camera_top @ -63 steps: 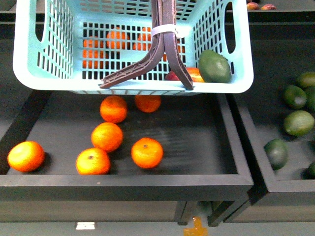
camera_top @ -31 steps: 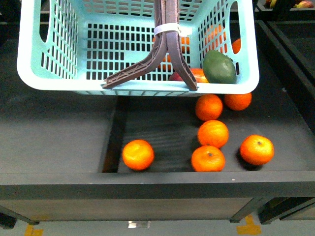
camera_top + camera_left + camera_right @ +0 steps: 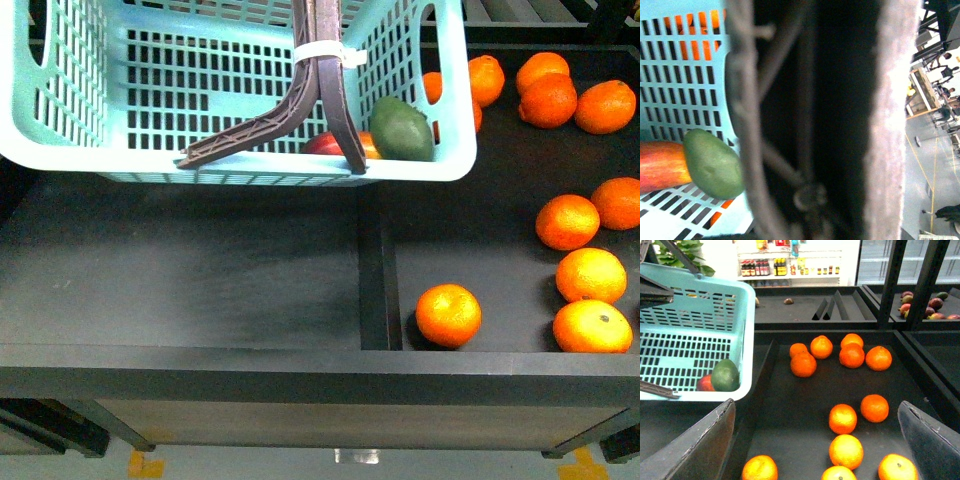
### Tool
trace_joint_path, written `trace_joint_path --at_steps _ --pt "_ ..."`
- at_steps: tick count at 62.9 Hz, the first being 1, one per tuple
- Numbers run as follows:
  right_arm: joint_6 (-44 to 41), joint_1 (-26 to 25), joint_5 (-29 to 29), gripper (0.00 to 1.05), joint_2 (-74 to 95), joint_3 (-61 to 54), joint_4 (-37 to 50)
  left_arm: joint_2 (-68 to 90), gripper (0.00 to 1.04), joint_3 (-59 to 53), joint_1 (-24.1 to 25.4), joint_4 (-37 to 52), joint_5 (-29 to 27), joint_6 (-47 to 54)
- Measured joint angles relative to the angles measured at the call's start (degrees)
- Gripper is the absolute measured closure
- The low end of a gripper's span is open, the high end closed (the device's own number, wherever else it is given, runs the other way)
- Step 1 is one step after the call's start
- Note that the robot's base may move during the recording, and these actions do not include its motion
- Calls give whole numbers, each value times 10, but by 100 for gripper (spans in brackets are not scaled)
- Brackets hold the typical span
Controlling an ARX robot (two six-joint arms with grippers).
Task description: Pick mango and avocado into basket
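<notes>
- The light turquoise slotted plastic basket (image 3: 230,90) is sliding left across the front view, and the oranges (image 3: 448,315) now sit right of the divider.
- The red-orange oval mango (image 3: 706,383) and dark green egg-shaped avocado (image 3: 725,375) are riding inside: picking looks done.
- The left pincer is hidden behind the brown handle (image 3: 805,120), grip unreadable; the right pincer (image 3: 815,440) is gaping, empty.
- Black display bins (image 3: 200,280) are passing below; store shelves (image 3: 790,265) are showing behind.

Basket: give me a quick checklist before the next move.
1. Avocado in the basket: ok.
2. Mango in the basket, beside the avocado: ok.
3. Handles up and zip-tied: ok.
4. Left gripper's hold on the handles: cannot tell, the left wrist view shows only handle close up.
5. Right gripper open and empty: ok.
6. Basket held level: not ok, it tilts slightly.
</notes>
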Motion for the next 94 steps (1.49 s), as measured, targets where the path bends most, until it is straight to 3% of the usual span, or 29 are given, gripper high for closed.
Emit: trace_joint_path --at_steps 2,6,11,19,27,36,46,62,75,84,94 --pt "0 0 0 9 0 0 0 0 93 -7 -5 24 -45 -14" --pt "0 0 0 9 0 0 0 11 93 -21 -19 124 -223 -119" --pt "0 0 0 9 0 0 0 44 93 14 -25 167 -397 -234" --pt "0 0 4 9 0 0 0 106 93 118 6 149 -522 -328" --pt "0 0 4 9 0 0 0 173 93 211 42 125 -584 -402" --pt "0 0 3 9 0 0 0 254 93 296 85 78 -622 -485" --pt "0 0 3 9 0 0 0 303 93 341 100 16 -619 -556" --pt "0 0 3 9 0 0 0 311 93 335 97 -16 -585 -635" --pt "0 0 3 9 0 0 0 278 93 263 88 -28 -575 -671" --pt "0 0 3 9 0 0 0 268 61 264 85 -91 -538 -677" --pt "0 0 3 9 0 0 0 232 26 270 79 -210 -556 -666"
